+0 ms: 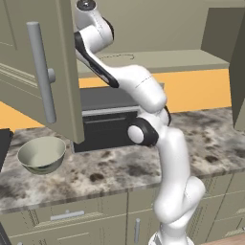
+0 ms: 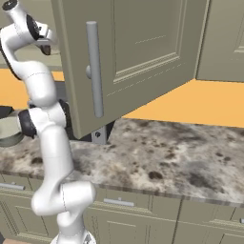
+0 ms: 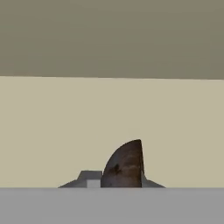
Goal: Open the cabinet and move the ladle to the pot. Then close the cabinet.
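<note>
The cabinet's left door is swung wide open, its long silver bar handle facing me. The right door also stands out from the frame. My arm reaches up into the cabinet opening, the wrist at the top edge. In the hand view my gripper points at the beige shelf and the back wall. A dark brown rounded piece of the ladle rises between the fingertips, held there. The pot is out of view.
A grey-green bowl sits on the speckled stone counter at the left. A dark appliance stands under the cabinet, behind the arm. Lower cabinets with drawers run along the counter front. The open left door hangs over the counter.
</note>
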Controlling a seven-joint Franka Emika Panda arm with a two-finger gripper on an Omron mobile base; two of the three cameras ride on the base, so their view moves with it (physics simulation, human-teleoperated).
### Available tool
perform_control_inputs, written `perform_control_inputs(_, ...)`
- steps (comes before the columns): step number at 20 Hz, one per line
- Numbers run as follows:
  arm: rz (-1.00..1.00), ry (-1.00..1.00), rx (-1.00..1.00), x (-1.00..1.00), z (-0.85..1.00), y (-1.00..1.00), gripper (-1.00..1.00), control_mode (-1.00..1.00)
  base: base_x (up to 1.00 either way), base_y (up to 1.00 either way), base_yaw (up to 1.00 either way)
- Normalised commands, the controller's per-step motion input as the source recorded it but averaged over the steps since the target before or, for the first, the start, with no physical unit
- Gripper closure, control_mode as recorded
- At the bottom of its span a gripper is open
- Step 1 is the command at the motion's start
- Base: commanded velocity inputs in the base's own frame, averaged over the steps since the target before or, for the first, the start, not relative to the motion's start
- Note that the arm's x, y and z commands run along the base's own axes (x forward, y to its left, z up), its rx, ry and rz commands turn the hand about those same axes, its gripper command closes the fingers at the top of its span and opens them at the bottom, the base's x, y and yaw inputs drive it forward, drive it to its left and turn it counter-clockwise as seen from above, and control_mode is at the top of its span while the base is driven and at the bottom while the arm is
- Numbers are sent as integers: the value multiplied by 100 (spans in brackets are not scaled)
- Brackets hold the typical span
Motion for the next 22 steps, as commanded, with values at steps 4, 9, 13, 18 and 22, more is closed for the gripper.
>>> perform_control_inputs(4, 0, -15, 4, -100, -17, -13, 100, -100, 0, 0, 0)
perform_control_inputs(9, 0, -19, 6, -100, -29, -23, 100, -100, 0, 0, 0)
perform_control_inputs(13, 0, -15, 10, -100, -37, -38, 100, -100, 0, 0, 0)
perform_control_inputs(18, 0, -4, 14, -100, -37, -40, 100, -100, 0, 0, 0)
perform_control_inputs(22, 0, -1, 14, -100, -43, -40, 100, -100, 0, 0, 0)
